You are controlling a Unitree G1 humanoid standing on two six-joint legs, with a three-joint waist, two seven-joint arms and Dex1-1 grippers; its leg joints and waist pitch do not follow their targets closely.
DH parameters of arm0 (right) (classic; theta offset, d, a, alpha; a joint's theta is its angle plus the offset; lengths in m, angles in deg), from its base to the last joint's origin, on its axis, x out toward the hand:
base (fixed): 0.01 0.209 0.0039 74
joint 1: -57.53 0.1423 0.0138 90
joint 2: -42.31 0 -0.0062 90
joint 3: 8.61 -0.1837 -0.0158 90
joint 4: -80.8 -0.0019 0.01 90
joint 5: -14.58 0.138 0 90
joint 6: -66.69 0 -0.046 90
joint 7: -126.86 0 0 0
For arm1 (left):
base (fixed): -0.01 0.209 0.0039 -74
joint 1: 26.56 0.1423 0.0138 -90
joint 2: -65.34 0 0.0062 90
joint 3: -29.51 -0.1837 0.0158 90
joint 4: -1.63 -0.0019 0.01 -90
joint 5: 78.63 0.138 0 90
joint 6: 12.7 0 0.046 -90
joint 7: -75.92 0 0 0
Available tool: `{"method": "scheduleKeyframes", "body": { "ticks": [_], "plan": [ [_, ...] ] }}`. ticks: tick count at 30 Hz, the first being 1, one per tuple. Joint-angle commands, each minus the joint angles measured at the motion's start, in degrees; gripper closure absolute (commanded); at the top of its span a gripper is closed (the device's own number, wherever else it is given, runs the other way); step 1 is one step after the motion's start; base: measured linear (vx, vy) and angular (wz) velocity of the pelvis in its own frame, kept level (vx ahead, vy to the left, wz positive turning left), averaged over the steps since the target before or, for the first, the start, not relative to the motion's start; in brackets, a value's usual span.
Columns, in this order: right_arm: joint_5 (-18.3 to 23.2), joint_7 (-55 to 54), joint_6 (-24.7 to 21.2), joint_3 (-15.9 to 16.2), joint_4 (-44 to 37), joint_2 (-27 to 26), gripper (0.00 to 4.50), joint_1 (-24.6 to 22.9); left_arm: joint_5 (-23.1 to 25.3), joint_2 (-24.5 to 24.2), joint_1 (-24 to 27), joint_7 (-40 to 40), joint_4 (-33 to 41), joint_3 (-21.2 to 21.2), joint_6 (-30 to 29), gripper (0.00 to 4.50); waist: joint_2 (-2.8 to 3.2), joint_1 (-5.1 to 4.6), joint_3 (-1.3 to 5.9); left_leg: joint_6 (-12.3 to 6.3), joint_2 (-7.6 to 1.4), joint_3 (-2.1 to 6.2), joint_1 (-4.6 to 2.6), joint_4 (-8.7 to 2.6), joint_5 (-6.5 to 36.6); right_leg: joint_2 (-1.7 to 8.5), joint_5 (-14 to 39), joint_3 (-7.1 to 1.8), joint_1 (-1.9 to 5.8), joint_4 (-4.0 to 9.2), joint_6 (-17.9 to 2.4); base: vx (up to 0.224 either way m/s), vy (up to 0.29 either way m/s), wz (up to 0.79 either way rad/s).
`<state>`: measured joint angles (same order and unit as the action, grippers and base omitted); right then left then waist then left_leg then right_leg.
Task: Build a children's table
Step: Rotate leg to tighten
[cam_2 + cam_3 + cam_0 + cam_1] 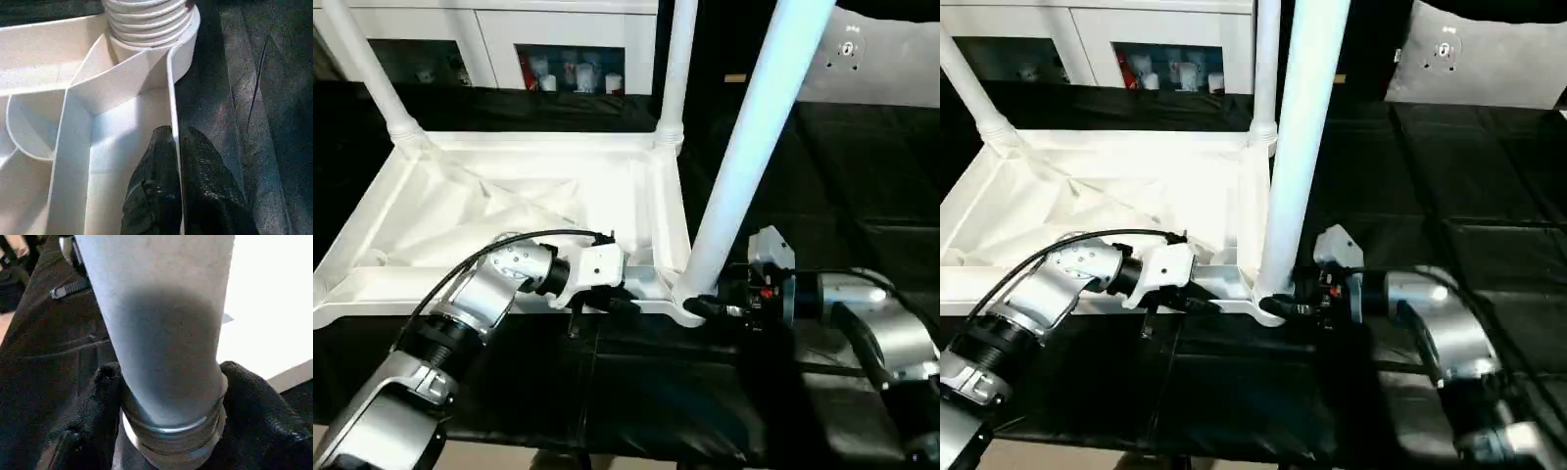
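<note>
The children's table lies upside down on the black cover, its ribbed white top facing up. Legs stand in the far left socket and the far right socket. A third leg rises, tilted a little, from the near right socket. My right gripper is shut on this leg just above its threaded end, with one finger on each side. My left gripper is shut on the top's near rim; its fingers pinch the thin wall close to that socket.
White cabinets with glass doors stand behind the work surface. A grey panel lies at the back right. Bare black cover stretches to the right of the table top. The work surface's front edge runs just below my forearms.
</note>
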<state>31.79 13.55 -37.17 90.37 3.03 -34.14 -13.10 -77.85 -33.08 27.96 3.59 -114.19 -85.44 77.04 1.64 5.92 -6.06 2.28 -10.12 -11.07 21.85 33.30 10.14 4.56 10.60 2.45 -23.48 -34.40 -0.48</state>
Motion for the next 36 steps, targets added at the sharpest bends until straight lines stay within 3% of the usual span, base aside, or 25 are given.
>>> {"method": "scheduleKeyframes", "body": {
  "ticks": [1, 2, 3, 4, 5, 6, 8, 10, 12, 16, 20, 21, 23, 25, 29, 33, 36],
  "plan": [
    [-0.72, -3.7, -2.62, 1.92, -0.92, -2.3, 1.78, -2.98, 0.16, 1.95, 1.66, 1.9, 2.22, -0.87, -3.76, 4.5, -0.41, -0.27, 4.14, -4.73, -3.3, 1.05, -1.08, -3.61, 8.83, 3.9, 7.22, -2.33, 2.83, 3.36, -16.37, 0.0, 0.0, 0.0],
    [-0.72, -3.7, -2.62, 1.92, -0.92, -2.3, 1.78, -2.98, 0.16, 1.95, 1.66, 1.9, 2.22, -0.87, -3.76, 4.5, -0.51, -0.33, 4.0, -4.43, -3.36, 1.11, -1.12, -3.72, 9.47, 4.02, 8.29, -2.37, 2.7, 3.61, -16.06, 0.0, 0.0, 0.0],
    [-2.18, -8.88, -2.81, 1.4, -0.71, -4.52, 1.78, -3.99, -0.26, 3.43, 2.2, 5.21, 3.89, 0.31, -7.53, 4.5, -0.58, -0.46, 3.8, -4.22, -3.28, 1.15, -0.95, -3.87, 10.22, 4.0, 9.87, -2.33, 2.8, 3.77, -15.73, 0.0, 0.0, 0.0],
    [-3.67, -14.58, -3.11, 0.72, -0.3, -7.07, 1.78, -4.92, -0.75, 5.35, 2.82, 9.15, 5.72, 1.67, -11.73, 4.5, -0.38, -0.67, 3.59, -2.9, -3.36, 1.16, -1.23, -4.26, 12.41, 3.99, 13.5, -2.41, 2.61, 4.14, -14.95, 0.0, 0.0, 0.0],
    [-3.67, -14.58, -3.11, 0.72, -0.3, -7.07, 1.78, -4.92, -0.75, 5.35, 2.82, 9.15, 5.72, 1.67, -11.73, 4.5, -0.38, -0.88, 3.29, -2.09, -3.41, 1.17, -1.23, -4.46, 13.96, 4.01, 15.81, -2.48, 2.44, 4.31, -14.59, 0.0, 0.0, 0.0],
    [-4.81, -23.95, -4.74, -1.65, 0.86, -12.09, 1.78, -5.25, -1.43, 9.39, 3.59, 15.56, 8.41, 3.51, -18.66, 4.5, -0.47, -1.42, 2.99, 0.12, -3.14, 1.57, -1.66, -4.85, 18.86, 4.25, 25.77, -2.41, 2.41, 5.17, -11.84, 0.0, 0.0, 0.0],
    [-4.8, -27.4, -5.58, -2.84, 1.58, -14.14, 1.78, -4.9, -1.54, 11.37, 3.65, 18.34, 9.09, 4.19, -21.22, 4.5, -0.64, -2.16, 3.05, 1.28, -2.98, 2.04, -1.49, -5.14, 19.72, 4.27, 29.05, -2.28, 2.53, 5.52, -9.93, 0.0, 0.0, 0.0],
    [-4.71, -39.1, -6.46, -6.89, 5.85, -19.99, 1.78, -2.17, 0.3, 18.46, 2.57, 27.38, 8.9, 5.43, -26.57, 4.5, -0.63, -3.18, 2.94, 1.42, -2.89, 2.08, -1.53, -5.24, 20.8, 4.01, 29.21, -2.19, 2.05, 5.85, -9.27, 0.0, 0.0, 0.0],
    [-5.72, -44.52, -6.38, -8.16, 8.43, -21.87, 1.79, -0.51, 1.6, 22.23, 1.73, 32.03, 8.21, 6.01, -28.16, 4.5, -0.97, -3.98, 3.0, 0.65, -2.33, 2.08, -1.63, -4.92, 21.46, 4.09, 32.27, -1.98, 1.94, 6.57, -7.61, -0.027, 0.027, -0.04],
    [-8.89, -48.05, -7.11, -7.31, 10.08, -22.64, 1.79, 0.41, 4.03, 24.75, 0.97, 36.63, 8.39, 5.74, -28.1, 4.5, -0.7, -4.01, 3.3, -1.38, -2.3, 2.01, -1.29, -5.13, 19.13, 3.93, 29.55, -1.77, 2.08, 7.01, -6.71, 0.0, 0.0, 0.0],
    [-9.77, -47.99, -6.46, -6.84, 9.78, -22.7, 1.79, -0.07, 4.44, 24.38, 1.26, 36.35, 9.42, 5.24, -28.3, 4.5, -0.69, -3.89, 3.46, -2.09, -2.43, 1.75, -1.23, -5.21, 18.55, 3.78, 23.76, -1.9, 2.11, 6.59, -8.33, 0.0, 0.0, 0.0],
    [-9.63, -47.68, -5.15, -7.4, 8.96, -22.89, 1.24, -0.8, 5.8, 22.82, 1.57, 35.99, 9.86, 4.36, -27.98, 4.5, -0.61, -3.84, 3.5, -2.24, -2.48, 1.74, -1.19, -5.23, 18.39, 3.84, 22.97, -1.96, 2.16, 6.54, -8.67, 0.0, 0.0, 0.0],
    [-8.68, -46.95, -3.66, -8.31, 7.88, -23.0, 1.24, -1.51, 7.24, 21.31, 1.78, 36.11, 9.7, 3.91, -27.77, 4.5, -0.54, -3.72, 3.59, -2.36, -2.62, 1.68, -1.27, -5.21, 18.25, 3.89, 21.68, -2.07, 2.08, 6.42, -8.94, 0.0, 0.0, 0.0],
    [-8.02, -46.27, -2.95, -8.85, 7.13, -22.67, 0.95, -1.84, 7.75, 20.56, 1.74, 36.29, 9.18, 4.03, -27.37, 4.5, -0.65, -3.64, 3.73, -2.68, -2.6, 1.55, -1.12, -5.11, 17.07, 3.8, 19.34, -2.07, 2.26, 6.18, -9.88, 0.0, 0.0, 0.0],
    [-5.5, -39.93, 1.34, -10.31, 3.98, -18.63, 0.66, -3.09, 7.81, 17.51, 0.98, 34.93, 6.01, 5.0, -22.97, 4.5, -0.86, -3.51, 3.87, -3.88, -2.46, 1.3, -0.97, -4.84, 14.92, 3.78, 16.69, -2.04, 2.46, 5.96, -10.59, 0.0, 0.0, 0.0],
    [-3.39, -30.39, 3.96, -11.53, 1.59, -12.41, 0.43, -4.08, 6.75, 14.15, 0.47, 30.21, 3.1, 5.16, -16.69, 4.5, -0.97, -3.2, 4.3, -6.3, -2.36, 1.3, -0.46, -4.31, 10.79, 3.88, 12.43, -1.84, 3.17, 5.36, -11.52, 0.0, 0.0, 0.0],
    [-2.65, -24.19, 4.59, -11.29, 0.58, -8.24, 0.16, -4.38, 6.34, 12.07, 0.42, 26.26, 2.09, 4.43, -13.9, 4.5, -0.86, -3.16, 4.58, -8.35, -2.42, 1.13, -0.44, -3.81, 7.31, 3.68, 6.45, -1.69, 3.19, 4.59, -13.84, 0.0, 0.0, 0.0]
  ]
}}
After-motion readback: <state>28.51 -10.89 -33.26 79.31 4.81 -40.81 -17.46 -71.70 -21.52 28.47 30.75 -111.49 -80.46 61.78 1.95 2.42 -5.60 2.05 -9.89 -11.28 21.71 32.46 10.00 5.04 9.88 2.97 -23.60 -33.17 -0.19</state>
